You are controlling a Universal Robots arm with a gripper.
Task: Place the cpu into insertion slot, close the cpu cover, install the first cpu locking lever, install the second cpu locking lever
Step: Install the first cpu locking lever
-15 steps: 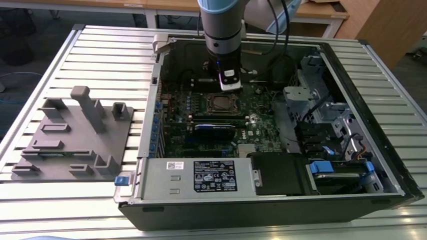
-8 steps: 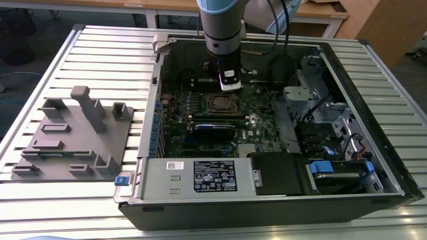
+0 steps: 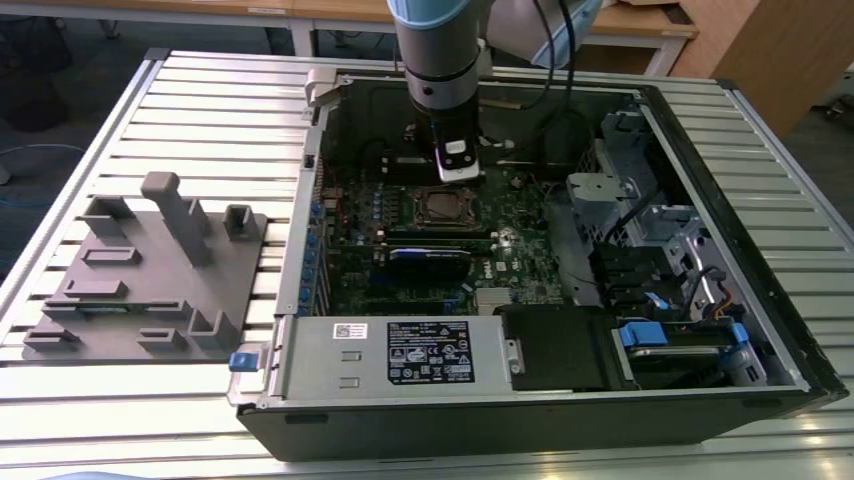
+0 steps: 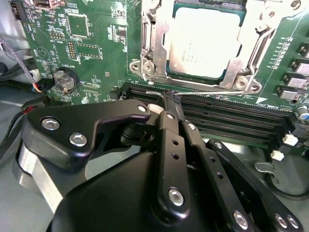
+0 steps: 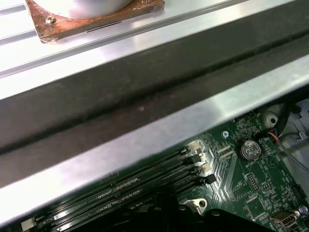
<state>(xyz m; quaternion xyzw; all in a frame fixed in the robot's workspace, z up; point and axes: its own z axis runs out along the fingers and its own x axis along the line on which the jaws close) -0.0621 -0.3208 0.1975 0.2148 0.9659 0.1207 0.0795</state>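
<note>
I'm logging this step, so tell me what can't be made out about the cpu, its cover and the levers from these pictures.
- Gripper fingers' tips: second wrist view, hidden behind the gripper's own black links.
- Cpu cover far side: second wrist view, cut off by the frame edge.
- Cpu: exterior view, too small to judge seating; the arm overhangs it.

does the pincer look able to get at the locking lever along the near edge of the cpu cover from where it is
Probably yes. The pincer sits just short of the thin locking lever beside the cpu cover, with nothing between them; the cpu is already seated.
</note>
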